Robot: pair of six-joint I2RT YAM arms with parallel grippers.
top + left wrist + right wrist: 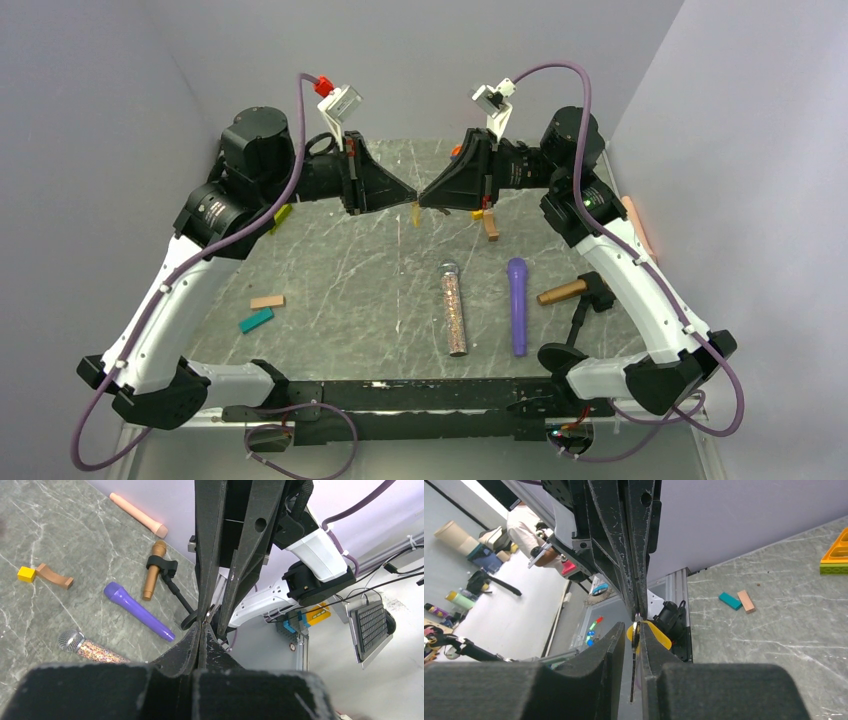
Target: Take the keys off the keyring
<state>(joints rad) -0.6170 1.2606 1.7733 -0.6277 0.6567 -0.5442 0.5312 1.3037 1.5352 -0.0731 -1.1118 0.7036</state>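
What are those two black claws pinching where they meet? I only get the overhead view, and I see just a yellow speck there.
Observer: The right wrist camera shows the speck is a yellow key, hanging behind the right gripper's nearly closed fingertips.
Operator: Is anything metal there?
Observer: Yes, a thin metal strip runs edge-on down the narrow gap between those fingers.
Operator: And the other claw?
Observer: In the left wrist view, the left gripper has its fingers pressed together, with a glint of metal, likely the keyring, at their tip.
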